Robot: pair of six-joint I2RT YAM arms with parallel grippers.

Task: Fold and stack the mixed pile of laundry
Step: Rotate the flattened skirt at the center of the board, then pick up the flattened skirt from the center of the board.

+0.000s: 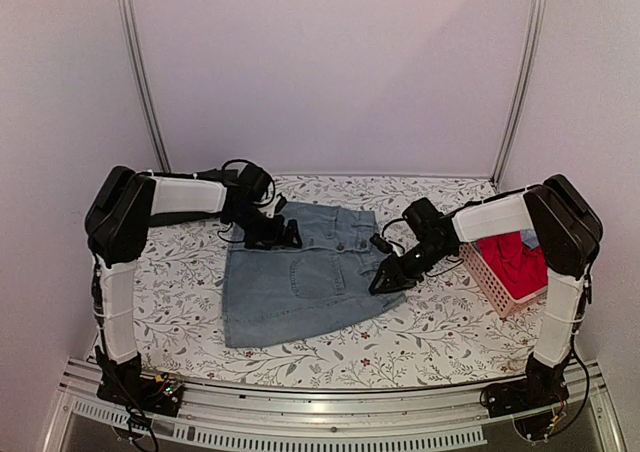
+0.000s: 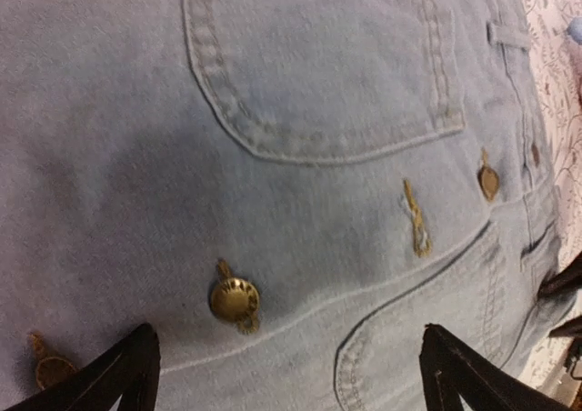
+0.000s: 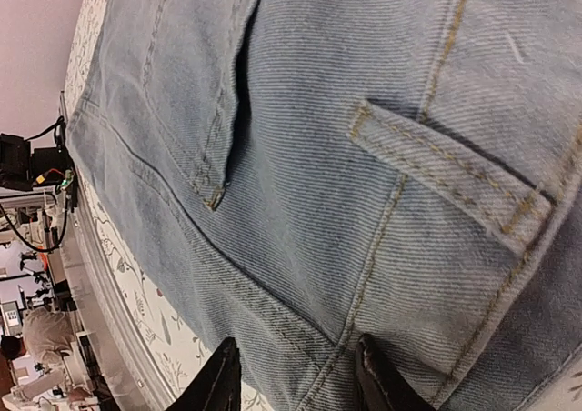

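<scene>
A faded light-blue denim piece (image 1: pixel 300 287) with brass buttons and pockets lies spread flat on the flowered tablecloth. My left gripper (image 1: pixel 278 234) hovers over its far edge. In the left wrist view the fingers (image 2: pixel 123 375) stand wide apart above the denim (image 2: pixel 300 111) by a brass button (image 2: pixel 234 299), holding nothing. My right gripper (image 1: pixel 388 277) is low at the denim's right edge. In the right wrist view its fingers (image 3: pixel 377 375) are apart on the denim (image 3: pixel 364 156) near a seam. A red garment (image 1: pixel 515 257) lies in the basket. The black pinstriped shirt is partly hidden behind my left arm.
A pink slatted basket (image 1: pixel 488 280) stands at the right edge of the table, just right of my right gripper. The flowered tablecloth (image 1: pixel 420 337) shows in front of and beside the denim. White walls and metal posts close in the back.
</scene>
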